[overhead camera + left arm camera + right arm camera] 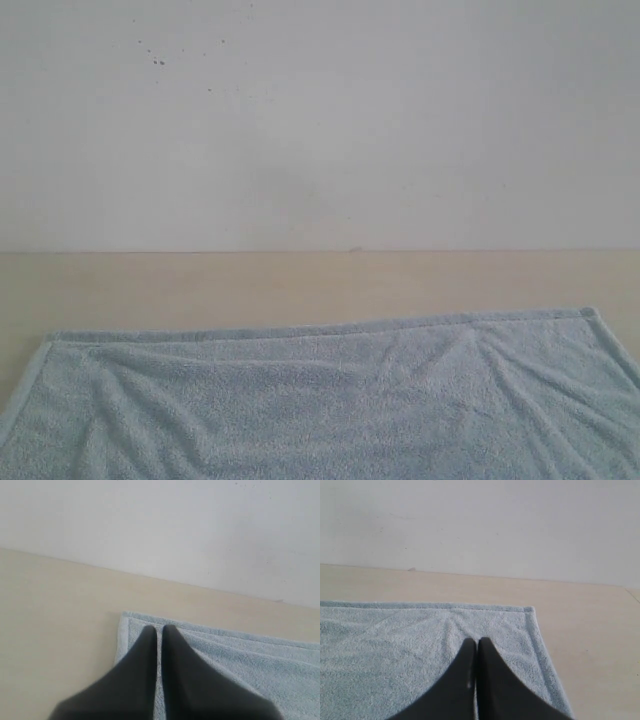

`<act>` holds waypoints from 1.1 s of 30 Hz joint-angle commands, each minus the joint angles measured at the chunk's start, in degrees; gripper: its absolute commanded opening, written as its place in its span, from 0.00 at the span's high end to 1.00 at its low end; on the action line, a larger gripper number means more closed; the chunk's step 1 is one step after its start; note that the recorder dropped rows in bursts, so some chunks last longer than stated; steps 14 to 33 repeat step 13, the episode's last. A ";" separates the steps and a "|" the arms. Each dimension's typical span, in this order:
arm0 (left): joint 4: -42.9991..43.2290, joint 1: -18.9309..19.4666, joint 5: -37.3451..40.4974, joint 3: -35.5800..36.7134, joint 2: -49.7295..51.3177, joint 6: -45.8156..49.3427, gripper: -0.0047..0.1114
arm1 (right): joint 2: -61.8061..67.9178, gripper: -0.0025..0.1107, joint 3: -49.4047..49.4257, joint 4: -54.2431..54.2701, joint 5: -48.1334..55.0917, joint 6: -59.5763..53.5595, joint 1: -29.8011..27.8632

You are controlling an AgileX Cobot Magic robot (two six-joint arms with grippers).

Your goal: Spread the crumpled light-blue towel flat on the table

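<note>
We see the towel (330, 400) lying opened out on the table (300, 285), pale blue and fluffy. Its hemmed far edge runs nearly straight, parallel to the wall (320, 120), and soft creases fan across the pile. The left gripper (159, 628) is held back from one far corner with its fingers pressed together. The right gripper (476, 641) is likewise clenched, back from the other. Neither pinches cloth.

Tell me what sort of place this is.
Probably a robot test bench rather than a home: a broad beige table set against a plain white speckled wall, with a light-blue towel laid out on it.
</note>
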 commanded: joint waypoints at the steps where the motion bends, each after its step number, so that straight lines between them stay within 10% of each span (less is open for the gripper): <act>1: -0.02 0.20 -1.02 0.11 -0.16 -0.24 0.93 | -0.29 0.98 -0.02 0.19 -0.34 -0.07 -0.19; 33: -0.02 0.20 -1.02 0.11 -0.16 -0.24 0.93 | -0.29 0.98 -0.02 0.19 -0.34 -0.07 -0.19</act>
